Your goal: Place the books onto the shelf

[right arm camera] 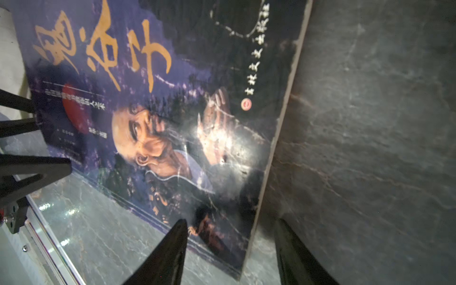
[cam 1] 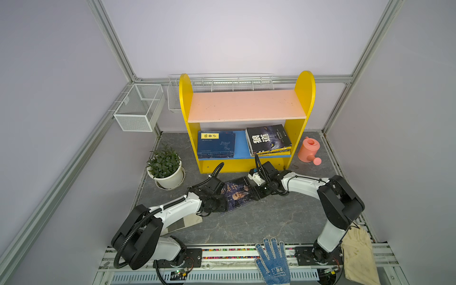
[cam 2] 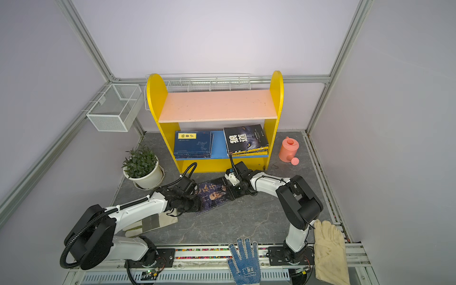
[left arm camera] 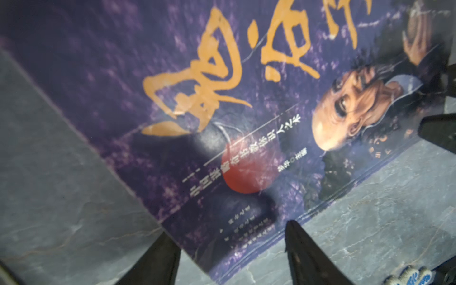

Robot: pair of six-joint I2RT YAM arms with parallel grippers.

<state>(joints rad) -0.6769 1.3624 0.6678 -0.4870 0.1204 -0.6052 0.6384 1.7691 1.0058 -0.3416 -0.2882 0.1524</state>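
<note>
Plant (cam 1: pixel 164 164) and watering can (cam 1: pixel 308 149) beside shelf (cam 1: pixel 306 93)

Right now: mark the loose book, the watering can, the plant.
loose book (cam 1: pixel 237 196), in a top view, cover middle
watering can (cam 1: pixel 308 149), in a top view, body
plant (cam 1: pixel 164 161), in a top view, leaves

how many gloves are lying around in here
3. A blue dotted glove lies on the front rail, a cream glove beside the right arm's base, and a pale glove partly under the left arm. Others may be hidden by the arms.
</note>
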